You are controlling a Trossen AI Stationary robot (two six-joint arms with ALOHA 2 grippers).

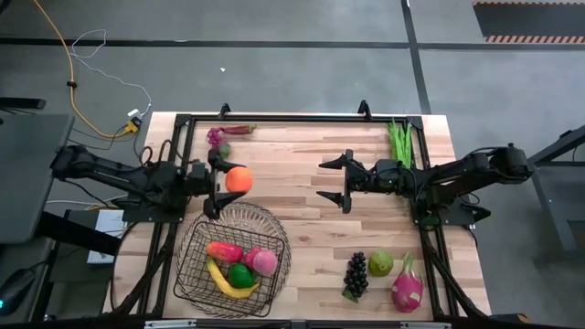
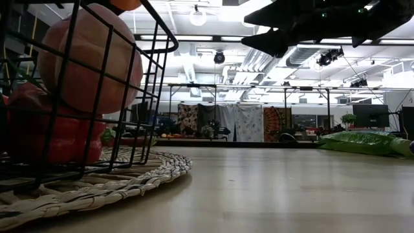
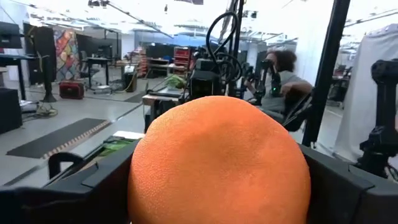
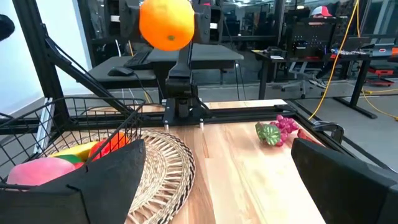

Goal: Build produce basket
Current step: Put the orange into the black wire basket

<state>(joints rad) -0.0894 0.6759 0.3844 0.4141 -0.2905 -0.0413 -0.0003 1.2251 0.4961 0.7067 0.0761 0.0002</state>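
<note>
Orange (image 1: 239, 179) sits clamped in my left fingers (image 1: 217, 181), held up off the surface (image 1: 302, 183), just beyond the far rim of the basket (image 1: 187, 265) and not yet over it. Basket is on a woven mat (image 1: 251, 216) at the near left of the surface, w/ mango (image 1: 224, 250), banana (image 1: 230, 285), lime (image 1: 240, 274) and peach (image 1: 264, 261) already inside. In the right wrist view the orange (image 4: 166, 23) hangs high above the wood, so there's height to spare over the rim. Step in hand, as I judge it: carry the orange in over the basket's open far side, lower it close to the fruit there, then release; dropping from this height would prob bounce it out or knock the peach. Best spot looks like the bare grid toward the far edge, away from the pile. My right fingers (image 1: 334, 180) are spread wide, holding nothing, hovering mid-surface and waiting. Still out: grapes (image 1: 355, 273), pear (image 1: 381, 263) and dragon fruit (image 1: 407, 285) at near right, green beans (image 1: 399, 141) at far right, and a purple-green piece (image 1: 219, 135) at far left.
</note>
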